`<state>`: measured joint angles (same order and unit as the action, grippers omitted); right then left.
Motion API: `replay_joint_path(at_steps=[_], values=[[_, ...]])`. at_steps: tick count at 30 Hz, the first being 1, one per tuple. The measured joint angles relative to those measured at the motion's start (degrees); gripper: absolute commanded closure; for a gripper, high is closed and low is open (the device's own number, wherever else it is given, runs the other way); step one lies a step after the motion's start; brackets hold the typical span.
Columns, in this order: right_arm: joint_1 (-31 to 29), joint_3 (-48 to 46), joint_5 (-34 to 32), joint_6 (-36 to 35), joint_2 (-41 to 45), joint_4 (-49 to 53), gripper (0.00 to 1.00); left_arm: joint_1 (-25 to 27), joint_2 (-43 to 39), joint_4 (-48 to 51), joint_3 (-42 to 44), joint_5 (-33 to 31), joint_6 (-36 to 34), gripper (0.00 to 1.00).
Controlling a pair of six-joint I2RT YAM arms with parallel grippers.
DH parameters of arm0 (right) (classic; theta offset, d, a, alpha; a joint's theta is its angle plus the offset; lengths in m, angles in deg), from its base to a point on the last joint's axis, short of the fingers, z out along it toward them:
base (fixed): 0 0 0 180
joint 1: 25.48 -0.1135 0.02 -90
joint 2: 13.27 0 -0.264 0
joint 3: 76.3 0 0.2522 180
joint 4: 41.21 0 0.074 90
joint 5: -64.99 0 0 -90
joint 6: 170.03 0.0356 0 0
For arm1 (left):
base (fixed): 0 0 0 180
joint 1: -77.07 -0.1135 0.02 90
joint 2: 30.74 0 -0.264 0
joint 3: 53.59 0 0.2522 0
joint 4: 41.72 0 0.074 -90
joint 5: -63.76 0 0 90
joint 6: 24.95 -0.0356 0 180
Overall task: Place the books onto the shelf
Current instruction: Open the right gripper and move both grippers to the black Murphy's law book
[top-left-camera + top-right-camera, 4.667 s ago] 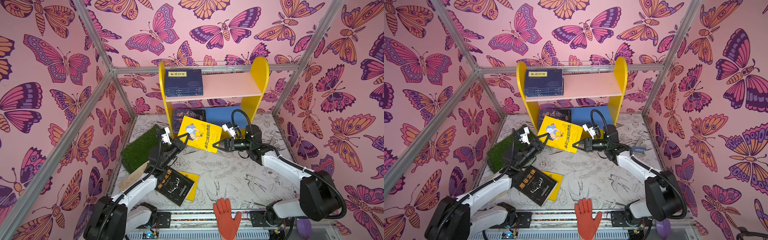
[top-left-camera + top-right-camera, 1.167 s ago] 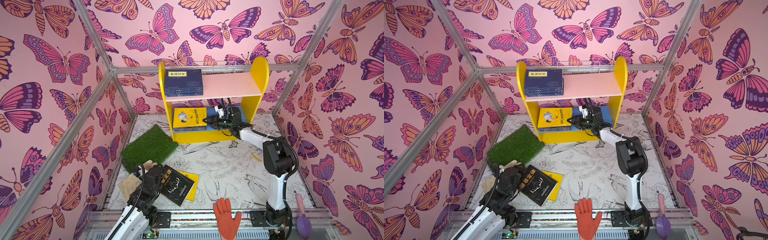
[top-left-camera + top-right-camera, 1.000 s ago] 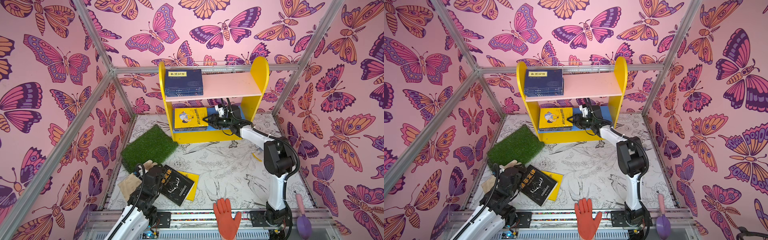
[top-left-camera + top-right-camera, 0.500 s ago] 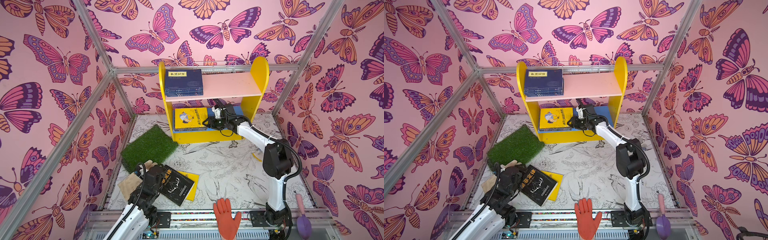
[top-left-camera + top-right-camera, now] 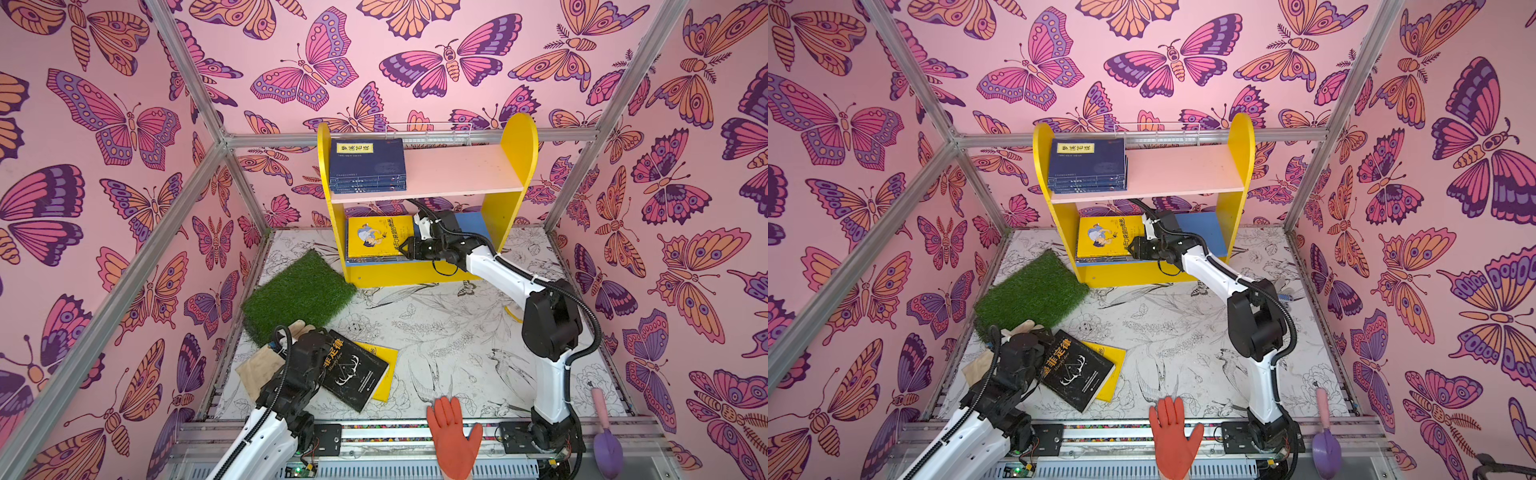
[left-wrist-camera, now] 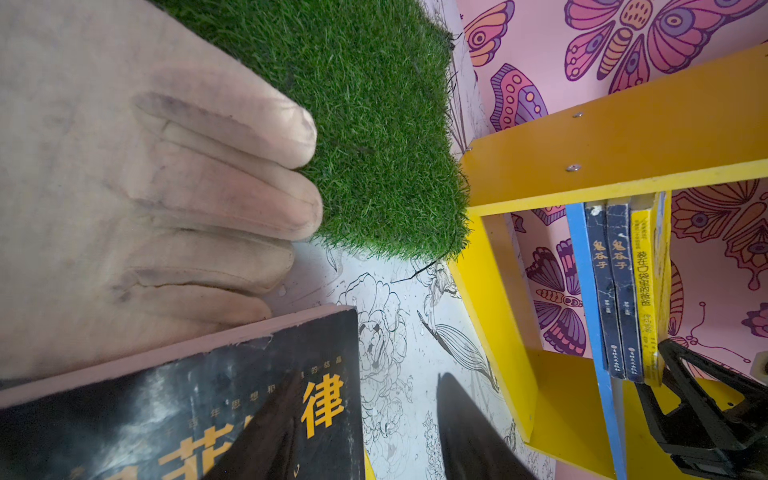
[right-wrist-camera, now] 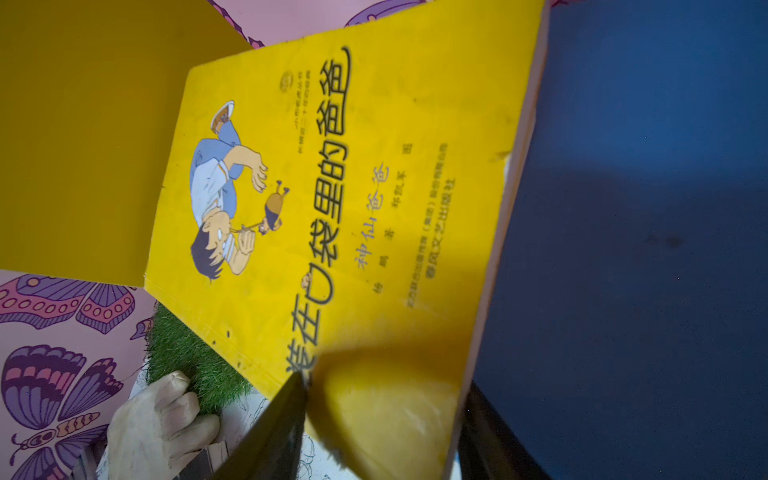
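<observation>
The shelf (image 5: 515, 166) (image 5: 1239, 166) stands at the back, with navy books (image 5: 368, 166) (image 5: 1088, 166) stacked on its pink upper board. A yellow cartoon-boy book (image 5: 378, 237) (image 7: 332, 187) lies flat on darker books on the blue lower board (image 5: 478, 224). My right gripper (image 5: 407, 249) (image 5: 1136, 249) (image 7: 386, 424) is open, its fingers astride that book's front right corner. A black antler book (image 5: 353, 370) (image 6: 208, 395) lies on a yellow book (image 5: 386, 365) at the front left. My left gripper (image 6: 370, 436) is open over the black book's edge, holding nothing.
A green grass mat (image 5: 299, 295) (image 6: 353, 104) lies between the shelf and the left arm. A beige glove (image 5: 266, 365) (image 6: 124, 187) rests beside the black book. An orange glove (image 5: 453, 432) and a purple trowel (image 5: 606, 440) sit at the front rail. Pink walls close in.
My right gripper has turned at the wrist and slid toward the front corner of the yellow book on the lower board. The left arm has moved toward the front and down.
</observation>
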<state>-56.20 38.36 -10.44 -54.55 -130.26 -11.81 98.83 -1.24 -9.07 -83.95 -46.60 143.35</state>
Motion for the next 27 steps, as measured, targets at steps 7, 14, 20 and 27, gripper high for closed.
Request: replay_joint_path(at_steps=[7,14,20,27], values=[[-1.18,-5.25,-6.56,-3.63,4.50,-1.07,0.30,-0.02,3.26,2.23,-3.50,-0.31,-4.31,0.45],[-1.46,-28.00,-15.61,-5.88,26.82,-7.08,0.31,-2.21,10.12,3.96,-9.27,0.92,-9.57,0.44],[-9.40,-37.57,-11.89,-9.70,34.27,-8.04,0.31,-7.78,16.13,6.38,-9.07,6.71,-10.01,0.36],[-29.31,-37.77,-10.73,-19.12,22.43,0.09,0.29,-14.80,20.24,8.63,-9.05,11.65,-13.86,0.26]])
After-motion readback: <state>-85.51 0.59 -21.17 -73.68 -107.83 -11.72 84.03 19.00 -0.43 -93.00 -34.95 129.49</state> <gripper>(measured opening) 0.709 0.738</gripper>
